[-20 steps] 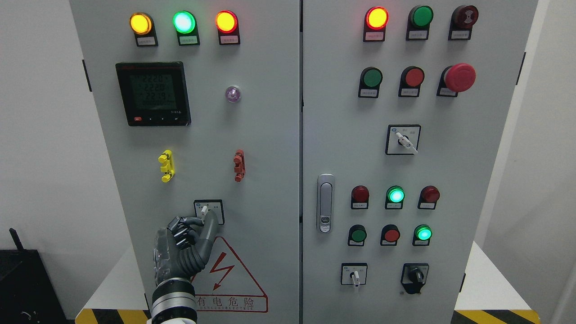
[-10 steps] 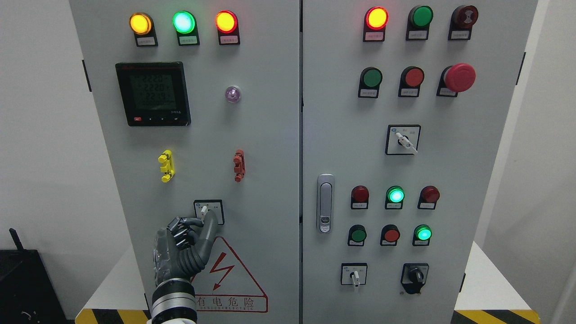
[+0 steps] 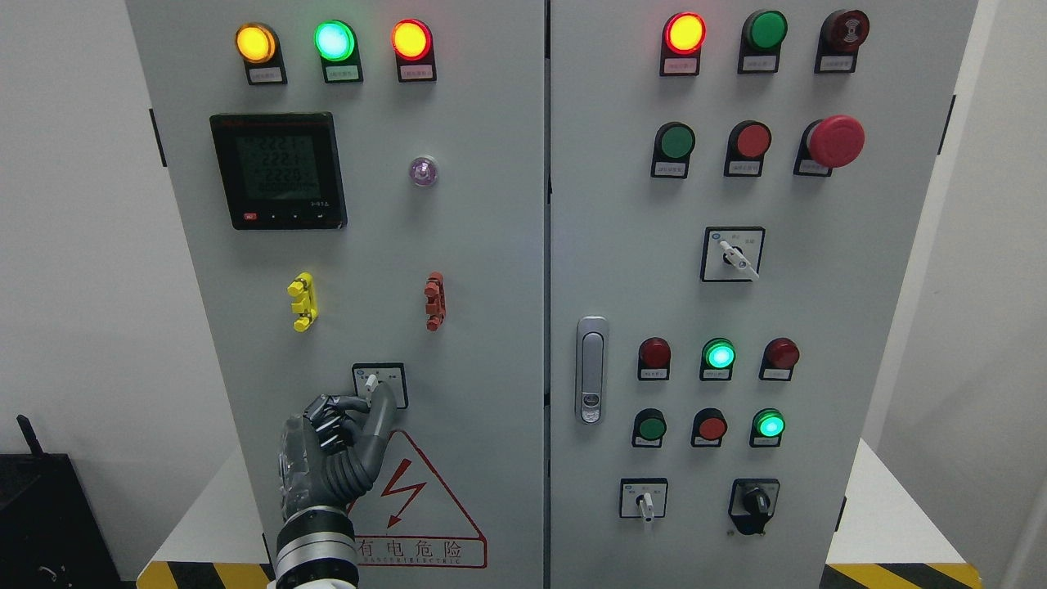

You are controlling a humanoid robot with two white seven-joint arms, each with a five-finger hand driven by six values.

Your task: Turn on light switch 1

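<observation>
Left hand at the selector switch, low on the cabinet's left door

The left hand (image 3: 348, 425) pinches the small white lever of the light switch (image 3: 373, 383), thumb and curled fingers (image 3: 327, 417) closed on it, just above the red hazard triangle (image 3: 413, 507). The grip looks shallow: the lever could slip from the fingertips mid-turn, leaving the switch unmoved, or the twist could fall short of the detent. A similar lever switch (image 3: 644, 499) sits low on the right door, well apart, so confusion seems unlikely. No containers are in view. The right hand does not show.
</observation>
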